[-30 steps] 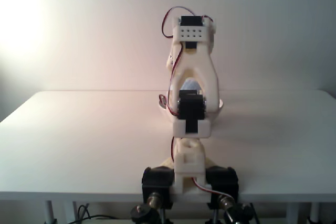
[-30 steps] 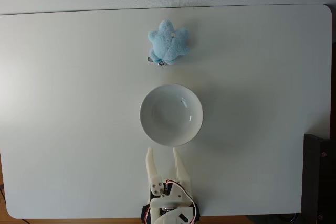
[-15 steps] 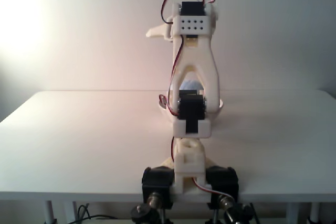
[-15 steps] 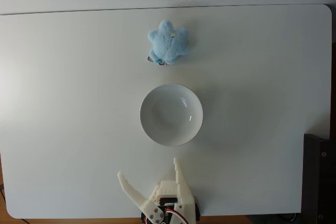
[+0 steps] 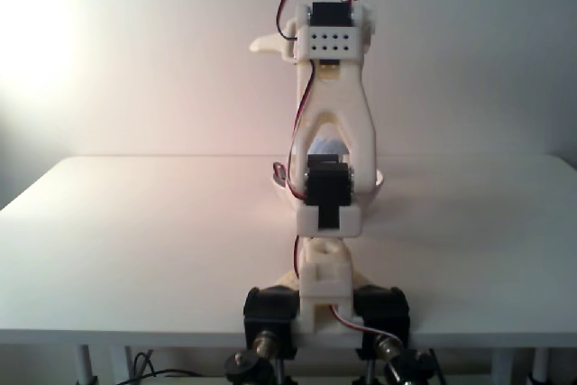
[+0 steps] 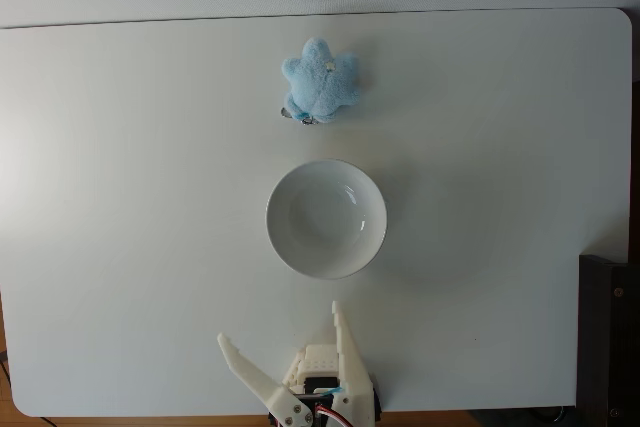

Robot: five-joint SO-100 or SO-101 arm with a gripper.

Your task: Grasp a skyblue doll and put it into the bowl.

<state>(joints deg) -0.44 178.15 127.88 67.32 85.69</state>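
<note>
I see the tabletop [image 6: 120, 247] bare but for the bowl [image 6: 326, 218] at centre and the skyblue doll [image 6: 320, 80] beyond it, well apart from my arm; I judge I must reach high over the bowl, then descend on the doll; the gripper [image 6: 283, 329] hangs near the base, jaws spread wide, grasping nothing.

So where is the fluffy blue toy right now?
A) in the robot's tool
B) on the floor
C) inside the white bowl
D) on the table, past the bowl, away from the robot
D: in the fixed view from above, the skyblue doll lies on the table beyond the empty bowl, and the open tool holds nothing.
</note>
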